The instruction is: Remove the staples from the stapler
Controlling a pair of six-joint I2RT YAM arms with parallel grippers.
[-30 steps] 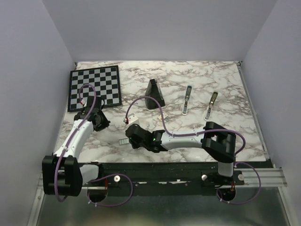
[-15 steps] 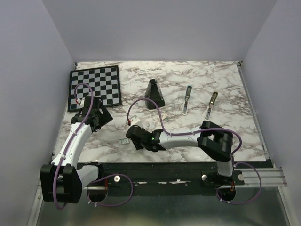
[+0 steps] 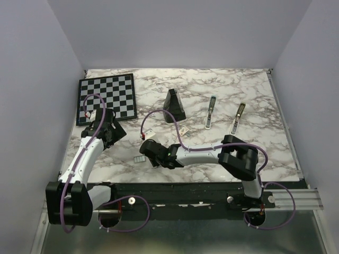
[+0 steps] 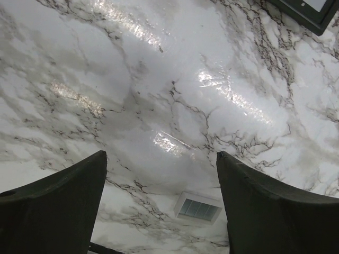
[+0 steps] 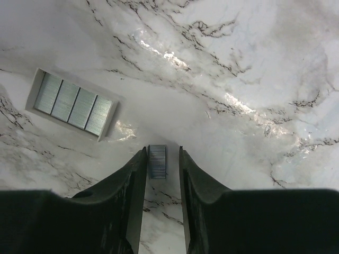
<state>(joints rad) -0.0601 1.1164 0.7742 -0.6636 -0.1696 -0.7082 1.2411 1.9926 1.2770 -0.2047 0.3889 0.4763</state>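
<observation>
Here the right gripper (image 5: 162,151) hangs low over the marble table (image 3: 254,90) with its jaws drawn narrow. The staples (image 5: 157,161), a short ridged strip, sit in the gap between the tips. The strip lies closer to the left-hand finger, with a sliver of space on its other side, so it cannot be told whether it is pinched or only framed. Just beside the fingertips lies a small white tray (image 5: 73,104) holding four more strips in a row. The stapler (image 3: 211,112) lies well apart, far out on the table next to a brass-coloured bar (image 3: 238,117) and right of the black wedge (image 3: 174,106).

The left gripper (image 4: 160,156) hovers near the chessboard (image 3: 106,98) with its jaws spread wide and nothing between them.

The main risk is probably the strip itself. It is thin and off-centre in the jaws, so a light or uneven grip could let it twist, slip or snap into pieces. If the staples are meant for the tray, a release from here would drop them on bare marble beside it. A sideways move at this height could also push the light tray with a fingertip and scatter its contents.
</observation>
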